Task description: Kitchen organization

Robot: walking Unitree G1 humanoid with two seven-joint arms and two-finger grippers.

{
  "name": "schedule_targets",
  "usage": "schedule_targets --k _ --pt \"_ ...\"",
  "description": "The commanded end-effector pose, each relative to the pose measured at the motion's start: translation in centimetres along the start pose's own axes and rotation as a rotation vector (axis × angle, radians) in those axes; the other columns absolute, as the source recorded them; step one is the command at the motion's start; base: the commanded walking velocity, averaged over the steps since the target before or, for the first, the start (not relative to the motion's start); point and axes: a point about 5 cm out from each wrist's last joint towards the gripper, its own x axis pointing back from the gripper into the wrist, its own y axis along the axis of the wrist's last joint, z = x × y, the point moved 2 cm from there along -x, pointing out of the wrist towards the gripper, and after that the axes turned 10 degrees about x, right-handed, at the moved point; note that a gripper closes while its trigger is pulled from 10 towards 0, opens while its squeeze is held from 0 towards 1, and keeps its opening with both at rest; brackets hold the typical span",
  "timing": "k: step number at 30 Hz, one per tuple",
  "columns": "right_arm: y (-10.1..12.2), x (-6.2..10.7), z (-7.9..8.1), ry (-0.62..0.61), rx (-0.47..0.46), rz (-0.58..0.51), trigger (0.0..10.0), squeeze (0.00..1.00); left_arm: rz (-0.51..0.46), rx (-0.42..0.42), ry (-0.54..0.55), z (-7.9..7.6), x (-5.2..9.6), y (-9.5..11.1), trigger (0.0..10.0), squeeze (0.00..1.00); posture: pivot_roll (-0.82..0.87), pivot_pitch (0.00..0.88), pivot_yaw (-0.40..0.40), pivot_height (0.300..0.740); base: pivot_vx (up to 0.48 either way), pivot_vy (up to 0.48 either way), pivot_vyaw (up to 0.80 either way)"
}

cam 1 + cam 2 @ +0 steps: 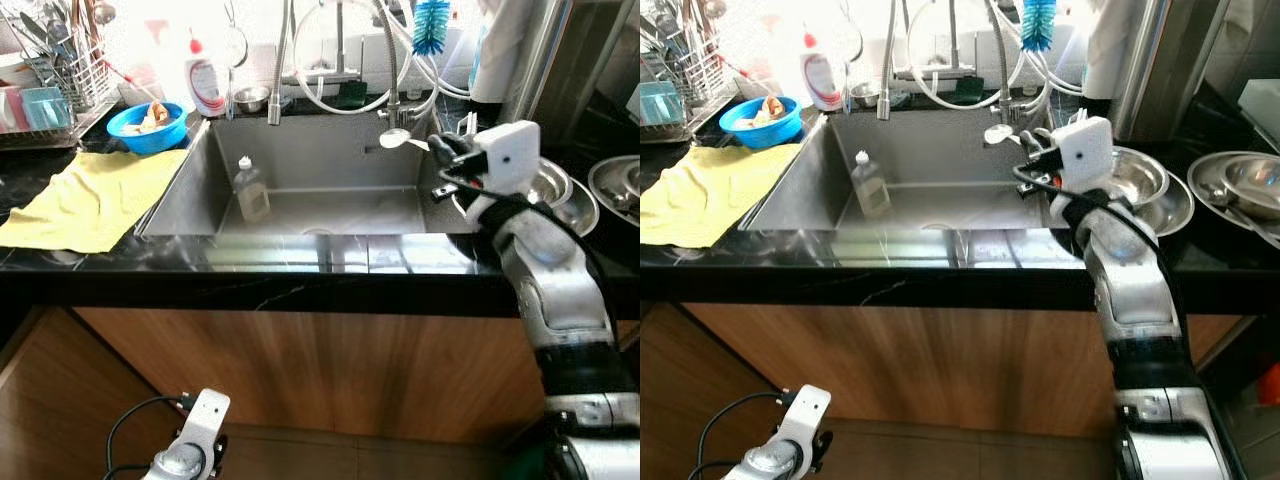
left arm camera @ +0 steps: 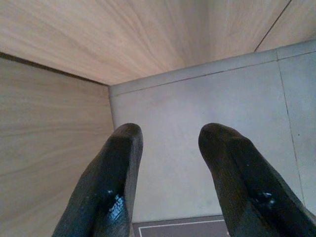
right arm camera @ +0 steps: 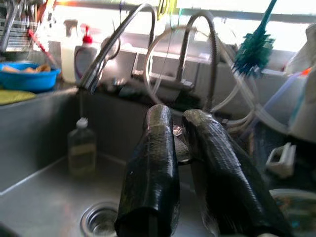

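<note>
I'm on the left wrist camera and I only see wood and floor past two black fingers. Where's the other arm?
Observer: The right gripper is up over the right side of the sink, its jaws closed on a metal spoon.
Operator: Is anything inside the sink?
Observer: Yes, a small clear bottle stands upright in it, toward the left.
Operator: What's on the counter?
Observer: A yellow cloth lies left of the sink, with a blue bowl behind it.
</note>
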Motion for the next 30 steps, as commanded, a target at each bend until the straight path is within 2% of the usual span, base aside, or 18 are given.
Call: schedule_targets --k 1,6,14,15,18,24,25,30 --pt "-0.3 -0.8 0.3 0.037 -0.022 0.008 10.0 0.00 0.017 -0.003 0.019 0.6 0.1 -0.3 10.0 0.00 -0.13 0.000 0.086 0.740 0.000 0.000 0.00" --pt "-2.0 -1.7 0.7 0.085 -0.107 0.054 10.0 0.00 0.020 -0.004 0.020 0.6 0.1 -0.5 10.0 0.00 -0.13 0.000 0.083 0.740 0.000 0.000 0.00" --pt "-3.1 -2.2 1.0 0.101 -0.129 0.089 10.0 0.00 0.016 -0.003 0.020 0.6 0.1 -0.3 10.0 0.00 -0.12 0.000 0.080 0.740 0.000 0.000 0.00" --pt "-3.3 -2.2 1.0 0.105 -0.128 0.094 10.0 0.36 0.015 -0.003 0.019 0.6 0.1 -0.3 10.0 0.00 -0.12 0.000 0.078 0.740 0.000 0.000 0.00" --pt "-3.5 -2.3 0.9 0.100 -0.124 0.103 10.0 0.42 0.014 -0.001 0.018 0.5 0.1 -0.2 10.0 0.00 -0.12 0.000 0.075 0.740 0.000 0.000 0.00" --pt "-3.8 -2.4 0.9 0.095 -0.133 0.102 10.0 0.42 0.021 0.006 0.018 0.4 0.1 -0.6 10.0 0.00 -0.12 0.000 0.075 0.740 0.000 0.000 0.00" --pt "-3.7 -2.5 0.9 0.094 -0.134 0.100 10.0 1.00 0.023 0.006 0.018 0.4 0.1 -0.7 10.0 0.00 -0.12 0.000 0.076 0.740 0.000 0.000 0.00" --pt "-3.6 -2.7 0.8 0.084 -0.135 0.092 10.0 1.00 0.026 0.009 0.022 0.6 0.2 -0.8 10.0 0.00 -0.12 0.000 0.076 0.740 0.000 0.000 0.00"
